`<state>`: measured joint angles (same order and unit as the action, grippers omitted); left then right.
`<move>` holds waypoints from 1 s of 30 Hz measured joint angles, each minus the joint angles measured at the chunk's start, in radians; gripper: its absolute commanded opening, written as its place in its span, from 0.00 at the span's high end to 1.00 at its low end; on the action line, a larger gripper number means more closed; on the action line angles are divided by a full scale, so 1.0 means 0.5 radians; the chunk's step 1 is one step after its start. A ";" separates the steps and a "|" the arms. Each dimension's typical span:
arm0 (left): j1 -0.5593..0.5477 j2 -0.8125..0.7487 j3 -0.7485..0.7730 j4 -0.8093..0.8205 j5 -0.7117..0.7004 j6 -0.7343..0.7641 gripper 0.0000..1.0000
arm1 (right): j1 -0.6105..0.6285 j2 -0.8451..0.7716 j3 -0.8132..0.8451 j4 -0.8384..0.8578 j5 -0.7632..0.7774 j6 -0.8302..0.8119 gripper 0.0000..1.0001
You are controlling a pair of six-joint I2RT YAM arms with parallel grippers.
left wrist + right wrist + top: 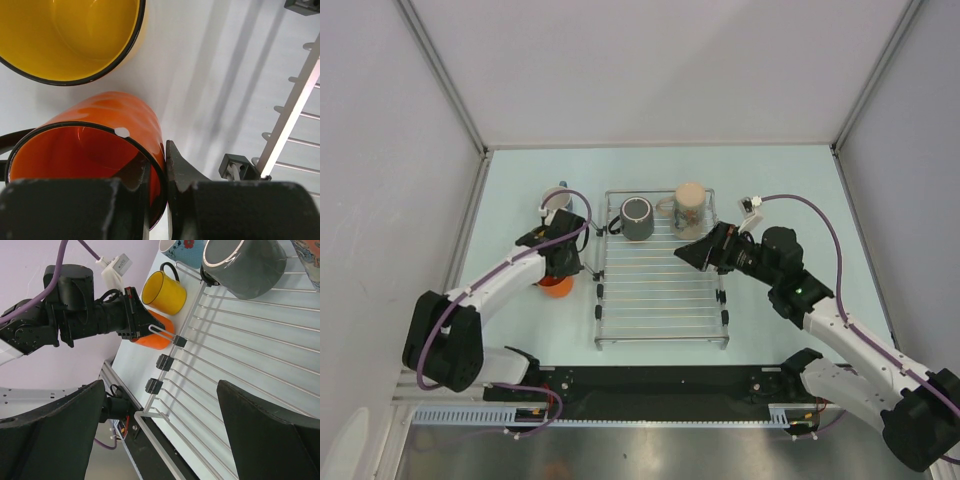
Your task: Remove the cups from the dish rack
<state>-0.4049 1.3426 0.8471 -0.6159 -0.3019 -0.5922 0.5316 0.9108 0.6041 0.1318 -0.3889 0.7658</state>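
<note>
**Top external view: two cups on the rack, three on the desk to its left**

The dish rack (660, 300) lies flat in the middle of the pale desk (790, 190). Two cups stand upside down at its far end: the dark grey mug (638, 217) toward the left corner and the tall beige mug (690, 203) toward the right corner, side by side but apart. The near part of the rack carries nothing but its bars.

Off the rack, on its left side, are the other three cups. The blue mug (182, 249) stands farthest back, just outside the rack's far left corner. The yellow mug (164, 292) stands upright on the desk nearer than the blue one, close to the rack's left rail. The orange mug (115, 115) is nearest and sits just beside the yellow one.

The left fingers (185, 175) pinch the orange mug by its wall, one finger inside the dark rim and the other pressed against the outside. The mug looks slightly tipped in the wrist view. Its base is hidden from all three cameras, so I cannot tell whether it rests on the desk or hangs just above it.

The right fingers (260, 420) are spread wide and hold nothing. They hover above the right side of the rack, near the beige mug but not touching it.
</note>
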 measured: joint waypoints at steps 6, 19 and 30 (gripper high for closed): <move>0.031 0.050 0.000 0.005 0.002 -0.002 1.00 | -0.011 0.028 -0.004 0.002 -0.001 -0.001 0.00; 0.070 0.141 -0.002 0.026 0.053 -0.005 0.98 | -0.021 0.067 -0.004 0.018 -0.002 0.000 0.00; 0.072 0.093 0.007 -0.002 0.074 0.002 0.57 | -0.025 0.074 -0.031 0.032 -0.008 0.000 0.00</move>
<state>-0.3687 1.3891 0.8505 -0.6170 -0.2649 -0.5915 0.5190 0.9478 0.5884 0.1478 -0.3931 0.7658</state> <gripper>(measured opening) 0.342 0.996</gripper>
